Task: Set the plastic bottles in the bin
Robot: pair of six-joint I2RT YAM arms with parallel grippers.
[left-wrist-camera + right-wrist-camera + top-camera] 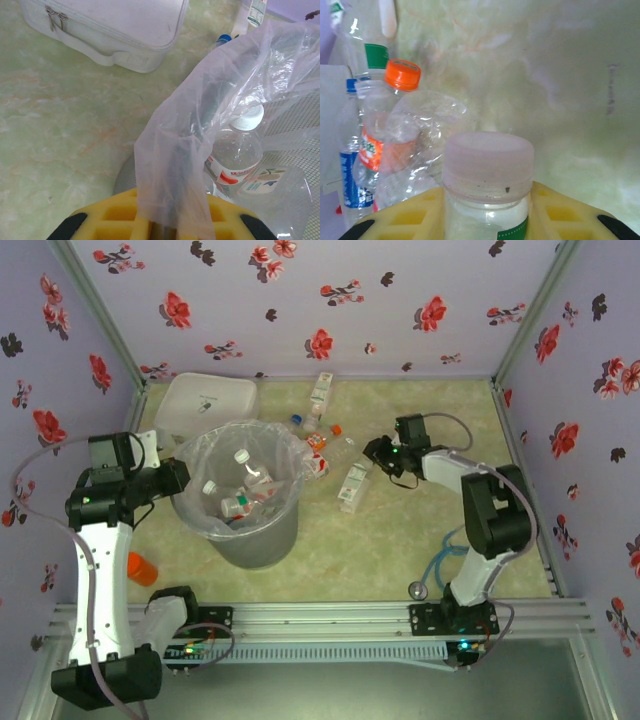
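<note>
Yellow pads (pixel 112 222) of the left gripper (pixel 178 478) are pressed together on the rim of the bin (pixel 255 540), at about 9 o'clock of its mouth. The clear bag liner (pixel 170 165) is caught between them. I judge that this grip holds the bin steady. Several bottles (pixel 245 492) lie inside it. At 11 o'clock of the bin stands the white lidded container (pixel 205 405). Between 1 and 2 o'clock, loose bottles (pixel 318 440) lie on the table (pixel 420 540).

At 3 o'clock of the bin, the right gripper (pixel 370 454) pinches the white-capped bottle (pixel 487 165) just under its cap, and the pads seem to touch it on both sides. Seen from above, this bottle lies flat. Its long axis runs from 1 to 7 o'clock, and I judge that the cap is at the 1 o'clock end, toward the gripper.

The step in hand seems to be the grasp of the next bottle. The next move calls for lifting it clear of its neighbours, carrying it toward 9 o'clock over the rim, and letting it go there.
</note>
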